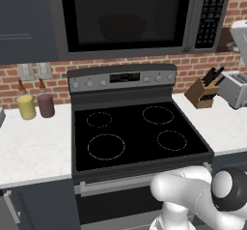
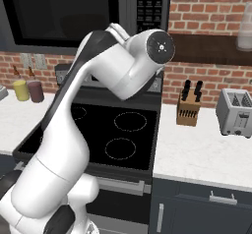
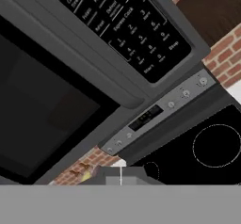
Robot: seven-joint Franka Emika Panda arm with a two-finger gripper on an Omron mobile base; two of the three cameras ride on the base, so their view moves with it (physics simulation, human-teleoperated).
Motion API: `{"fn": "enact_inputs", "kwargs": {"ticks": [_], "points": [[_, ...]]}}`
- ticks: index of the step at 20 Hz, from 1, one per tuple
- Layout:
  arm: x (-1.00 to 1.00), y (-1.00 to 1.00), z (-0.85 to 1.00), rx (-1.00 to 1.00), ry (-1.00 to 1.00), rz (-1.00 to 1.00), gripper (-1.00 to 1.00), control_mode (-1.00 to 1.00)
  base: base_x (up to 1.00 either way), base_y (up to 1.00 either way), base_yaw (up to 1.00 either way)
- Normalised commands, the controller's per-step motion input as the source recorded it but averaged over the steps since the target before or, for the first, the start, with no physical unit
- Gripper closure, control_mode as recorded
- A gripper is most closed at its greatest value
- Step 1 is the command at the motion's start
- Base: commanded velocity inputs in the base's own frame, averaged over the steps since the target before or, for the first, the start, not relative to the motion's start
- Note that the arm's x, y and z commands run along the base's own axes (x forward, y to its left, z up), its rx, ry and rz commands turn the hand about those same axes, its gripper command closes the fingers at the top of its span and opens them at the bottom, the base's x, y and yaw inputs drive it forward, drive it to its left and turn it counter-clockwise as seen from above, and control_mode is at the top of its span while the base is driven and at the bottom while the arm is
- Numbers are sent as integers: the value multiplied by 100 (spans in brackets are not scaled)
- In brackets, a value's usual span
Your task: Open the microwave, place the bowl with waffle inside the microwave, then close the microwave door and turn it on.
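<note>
Brick-backed white counter [image 1: 34, 147], black stove [image 1: 135, 132]

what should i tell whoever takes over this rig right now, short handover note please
Pincer: shut, holding nothing as far as the frames show; the hand camera looks up at the keypad.
Microwave: its door is closed. A dim rounded shape behind the glass looks like the bowl; the waffle cannot be made out.
Stove: burners bare. Yellow bottle and mauve bottle stand on the left counter, knife block and toaster on the right one.
Done, apparently: door opened, bowl loaded, door closed.
Left: press the start key on the keypad. I cannot tell whether it has been pressed already.
</note>
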Motion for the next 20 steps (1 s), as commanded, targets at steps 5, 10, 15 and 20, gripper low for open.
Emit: {"fn": "enact_inputs", "kwargs": {"ticks": [5, 10, 15, 20], "points": [[31, 0, -22, 5, 0, 0, 100, -100, 0, 0, 0], [43, 0, -19, 7, 0, -7, 100, -100, 0, 0, 0], [34, 0, 0, 11, 0, -10, 100, -100, 0, 0, 0], [21, 0, 0, 15, 0, -12, 100, -100, 0, 0, 0]]}}
